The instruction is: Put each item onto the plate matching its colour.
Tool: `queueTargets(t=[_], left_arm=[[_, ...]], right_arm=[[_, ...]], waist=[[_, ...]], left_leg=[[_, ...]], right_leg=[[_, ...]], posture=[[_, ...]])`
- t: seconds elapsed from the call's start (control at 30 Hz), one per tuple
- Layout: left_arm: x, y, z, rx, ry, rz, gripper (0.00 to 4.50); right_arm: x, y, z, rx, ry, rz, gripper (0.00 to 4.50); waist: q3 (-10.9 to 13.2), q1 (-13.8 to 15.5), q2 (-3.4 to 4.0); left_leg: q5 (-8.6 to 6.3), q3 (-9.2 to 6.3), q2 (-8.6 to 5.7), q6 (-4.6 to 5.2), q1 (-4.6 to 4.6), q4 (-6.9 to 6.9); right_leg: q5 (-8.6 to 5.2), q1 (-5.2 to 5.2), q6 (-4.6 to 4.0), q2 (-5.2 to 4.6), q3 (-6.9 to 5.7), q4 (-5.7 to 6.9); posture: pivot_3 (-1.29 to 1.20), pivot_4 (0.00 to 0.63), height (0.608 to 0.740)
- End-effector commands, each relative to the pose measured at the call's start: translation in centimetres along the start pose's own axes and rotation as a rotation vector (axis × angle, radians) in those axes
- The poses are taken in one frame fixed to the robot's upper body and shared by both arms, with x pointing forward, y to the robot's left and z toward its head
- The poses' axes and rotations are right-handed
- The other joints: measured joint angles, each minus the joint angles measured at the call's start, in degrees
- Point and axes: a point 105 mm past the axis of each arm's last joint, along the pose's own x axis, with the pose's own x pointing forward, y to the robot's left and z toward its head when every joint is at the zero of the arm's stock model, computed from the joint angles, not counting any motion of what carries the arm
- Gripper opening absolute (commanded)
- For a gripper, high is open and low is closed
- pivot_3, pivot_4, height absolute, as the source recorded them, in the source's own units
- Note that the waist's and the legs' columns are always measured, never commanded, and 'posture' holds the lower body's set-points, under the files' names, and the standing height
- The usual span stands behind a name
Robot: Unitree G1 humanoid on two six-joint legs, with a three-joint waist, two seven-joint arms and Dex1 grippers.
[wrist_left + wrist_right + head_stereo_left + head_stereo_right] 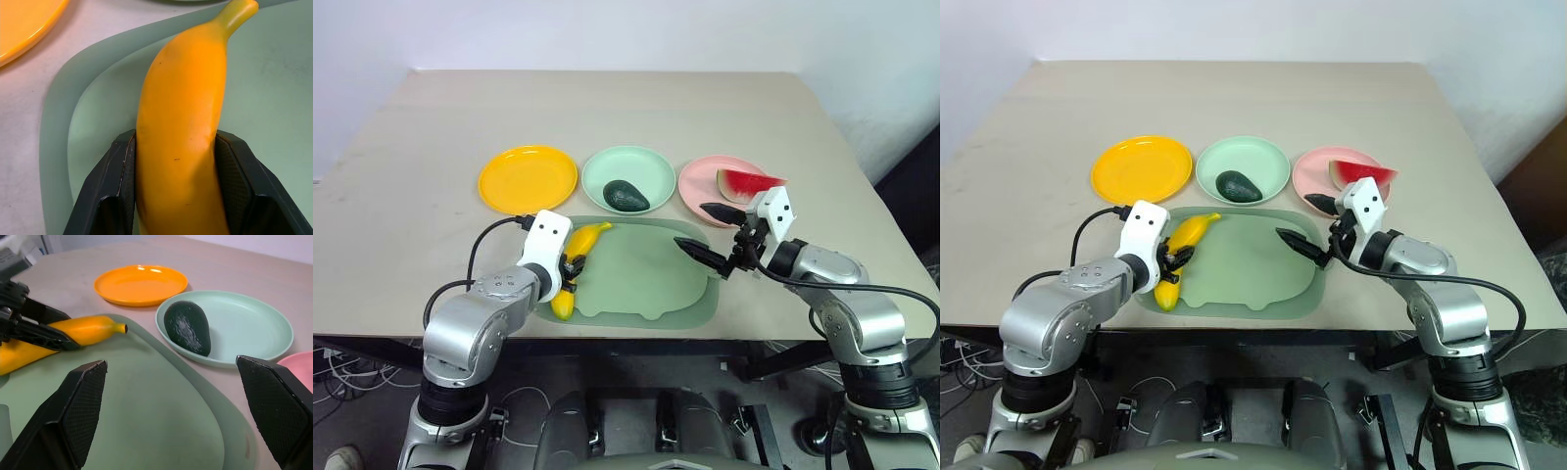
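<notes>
While the banana (183, 132) is still lying on the left part of the pale green tray (646, 279), the left end effector (572, 268) is clamping it, one black finger pressing each side of its near half. Its stem end is pointing far-right toward the mint green plate (651, 166). The right end effector (709, 233) is hovering over the tray's right edge, released, fingers spread wide and gripping nothing. The avocado (626, 196) is sitting in the mint green plate, on its near side. The watermelon wedge (748, 183) is resting on the pink plate (697, 181) at far right. The orange-yellow plate (527, 178) is sitting at far left on the bench (607, 98), carrying nothing.
</notes>
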Motion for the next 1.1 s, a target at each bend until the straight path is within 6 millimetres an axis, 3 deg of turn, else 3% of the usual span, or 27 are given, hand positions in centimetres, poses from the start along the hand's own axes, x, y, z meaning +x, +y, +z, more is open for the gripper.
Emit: queueTargets(t=[0.03, 0.37, 0.63, 0.8, 0.97, 1.1], left_arm=[[-0.3, 1.6, 2.7, 0.024, -0.146, 0.107, 1.85], [1.0, 5.1, 6.0, -0.195, -0.198, 0.272, 1.85], [1.1, 10.2, 8.8, -0.324, -0.276, 0.506, 1.85], [2.2, 12.0, 11.3, -0.35, -0.387, 0.526, 1.85], [4.1, 13.7, 12.1, -0.334, -0.371, 0.538, 1.85], [5.9, 14.5, 11.6, -0.323, -0.33, 0.528, 1.85]], right_arm=[[-0.1, 0.6, 2.1, -0.025, -0.072, 0.042, 4.5], [1.0, 2.1, 2.2, -0.016, -0.084, 0.107, 4.5], [2.0, 2.8, 2.0, -0.007, -0.1, 0.136, 4.5], [2.4, 2.8, 2.0, -0.006, -0.111, 0.129, 4.5], [2.4, 2.7, 2.0, -0.005, -0.111, 0.126, 4.5], [2.5, 2.2, 1.9, -0.014, -0.105, 0.108, 4.5]], waist=[[0.01, 0.14, -0.01], [0.02, 0.12, -0.03], [0.02, 0.12, -0.04], [0.03, 0.26, -0.07], [0.04, 0.08, -0.09], [0.04, -0.01, -0.09]], left_leg=[[0.0, -0.01, 0.0, 0.0, -0.02, 0.0], [0.0, -0.02, -0.02, 0.01, -0.04, 0.02], [0.01, -0.02, -0.02, 0.0, -0.03, 0.04], [0.01, -0.02, -0.04, 0.01, -0.05, 0.05], [0.01, 0.02, -0.03, 0.01, -0.05, 0.06], [0.01, 0.04, -0.03, 0.01, -0.05, 0.05]], right_leg=[[0.0, 0.0, 0.0, 0.0, -0.01, 0.0], [0.0, 0.01, 0.01, -0.02, -0.03, 0.0], [0.01, 0.0, 0.01, -0.01, -0.04, 0.05], [0.01, 0.02, 0.01, -0.02, -0.07, 0.04], [0.01, 0.0, 0.02, -0.01, -0.08, 0.05], [0.0, -0.01, 0.02, -0.01, -0.08, 0.05]], posture=[[0.0, 0.15, 0.695], [0.0, 0.15, 0.695], [0.0, 0.15, 0.695], [0.0, 0.15, 0.695], [0.0, 0.15, 0.695], [0.0, 0.15, 0.695]])
